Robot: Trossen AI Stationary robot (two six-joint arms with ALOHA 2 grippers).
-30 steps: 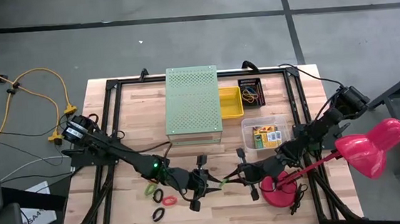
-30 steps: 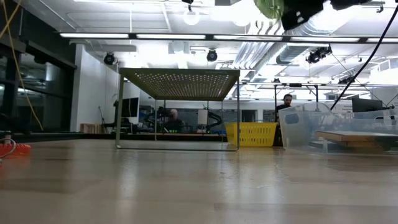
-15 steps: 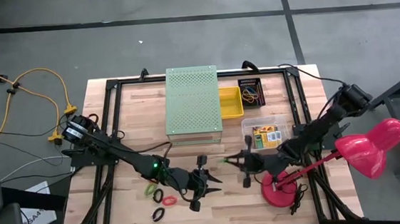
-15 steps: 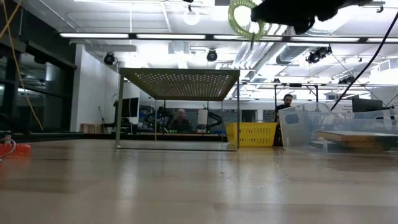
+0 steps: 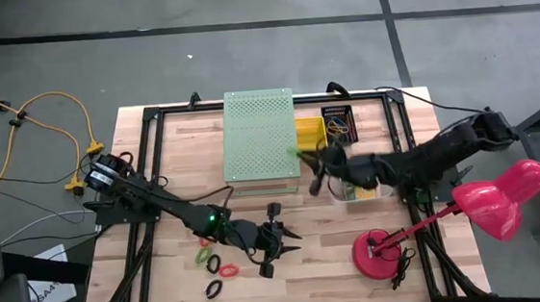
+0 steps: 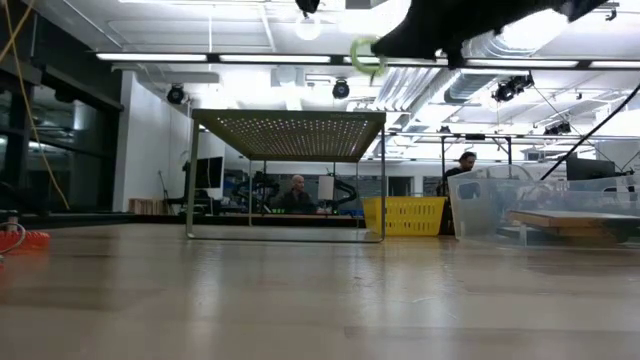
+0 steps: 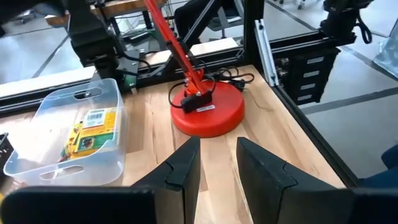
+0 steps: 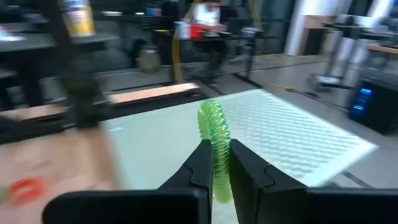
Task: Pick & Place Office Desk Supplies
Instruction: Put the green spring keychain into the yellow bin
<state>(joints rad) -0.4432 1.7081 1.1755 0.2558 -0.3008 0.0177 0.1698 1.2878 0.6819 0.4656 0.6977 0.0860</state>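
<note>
**Right pincer carries green band beside perforated box**

Large pale-green perforated box stands mid-bench, raised on thin legs in the low view. Just beside it on the right arm's side: yellow bin, then a black tray with coloured bits inside, too small to tell. Clear tub near those holds two yellow-and-green crayon boxes, lying flat. Pink desk lamp leans over the bench edge, its red base near the front, cable coiled by it.

Right pincer is up off the bench at the perforated box's edge, closed on a green band loop, which stands upright between the fingers; the loop shows high in the low view.

Left pincer hangs well above the bench near the front, parted and gripping nothing. Beside its arm lie loose loops on the bench: green loop on bench, red loop, black loop
</note>
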